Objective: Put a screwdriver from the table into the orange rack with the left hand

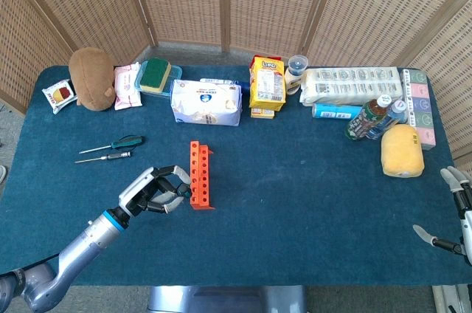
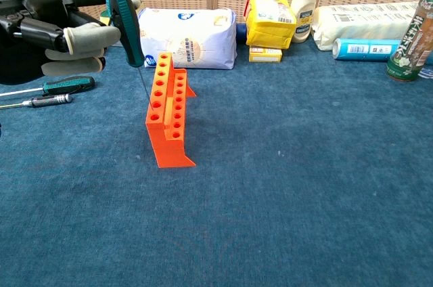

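Observation:
My left hand (image 2: pixel 47 36) (image 1: pixel 156 191) grips a green-and-black-handled screwdriver (image 2: pixel 128 26), shaft pointing down, its tip just left of the orange rack (image 2: pixel 166 112) (image 1: pixel 199 175) near the taller left row of holes. The rack stands upright on the blue table, its holes showing nothing in them. Two more screwdrivers (image 1: pixel 110 149) (image 2: pixel 47 92) lie on the cloth to the left. My right hand (image 1: pixel 456 210) hangs at the table's right edge with its fingers spread and nothing in it.
Along the back stand a plush toy (image 1: pixel 92 77), a sponge box (image 1: pixel 156 75), a white tissue pack (image 2: pixel 187 28), a yellow box (image 2: pixel 270 11), a paper towel pack (image 1: pixel 354 86) and bottles, with a yellow plush at the right side.

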You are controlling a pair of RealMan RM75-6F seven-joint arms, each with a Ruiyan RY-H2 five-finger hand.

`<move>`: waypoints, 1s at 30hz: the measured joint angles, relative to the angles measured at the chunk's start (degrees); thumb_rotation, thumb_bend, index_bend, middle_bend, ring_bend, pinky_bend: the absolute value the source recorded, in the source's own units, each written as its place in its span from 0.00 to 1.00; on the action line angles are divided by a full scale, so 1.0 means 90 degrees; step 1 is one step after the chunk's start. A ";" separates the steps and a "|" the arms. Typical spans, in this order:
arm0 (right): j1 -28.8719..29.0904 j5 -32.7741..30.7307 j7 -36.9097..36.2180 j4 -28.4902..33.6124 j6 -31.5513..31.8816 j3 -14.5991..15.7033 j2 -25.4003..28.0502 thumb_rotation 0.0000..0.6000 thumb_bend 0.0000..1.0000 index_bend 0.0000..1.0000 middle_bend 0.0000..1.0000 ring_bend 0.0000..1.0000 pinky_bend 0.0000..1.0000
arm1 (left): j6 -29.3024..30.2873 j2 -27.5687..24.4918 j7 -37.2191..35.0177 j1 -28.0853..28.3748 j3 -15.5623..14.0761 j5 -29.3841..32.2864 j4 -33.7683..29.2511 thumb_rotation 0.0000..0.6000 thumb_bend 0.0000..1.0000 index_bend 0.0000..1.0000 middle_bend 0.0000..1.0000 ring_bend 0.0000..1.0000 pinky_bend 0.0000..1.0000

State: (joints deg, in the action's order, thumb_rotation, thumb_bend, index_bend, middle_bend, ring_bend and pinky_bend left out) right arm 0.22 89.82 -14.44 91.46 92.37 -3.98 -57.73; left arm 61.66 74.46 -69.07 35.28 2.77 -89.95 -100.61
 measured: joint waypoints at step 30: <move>-0.0025 0.0012 -0.0060 -0.0012 0.0037 0.0001 0.0015 0.87 0.01 0.03 0.06 0.05 0.00 | -0.0221 0.0148 0.0170 0.0096 0.0062 0.0252 0.0109 1.00 0.44 0.48 1.00 1.00 1.00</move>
State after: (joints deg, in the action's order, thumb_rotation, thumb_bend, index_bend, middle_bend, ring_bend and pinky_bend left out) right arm 0.00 89.92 -14.98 91.35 92.70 -3.97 -57.59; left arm 59.67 75.79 -67.54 36.14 3.33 -87.69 -99.63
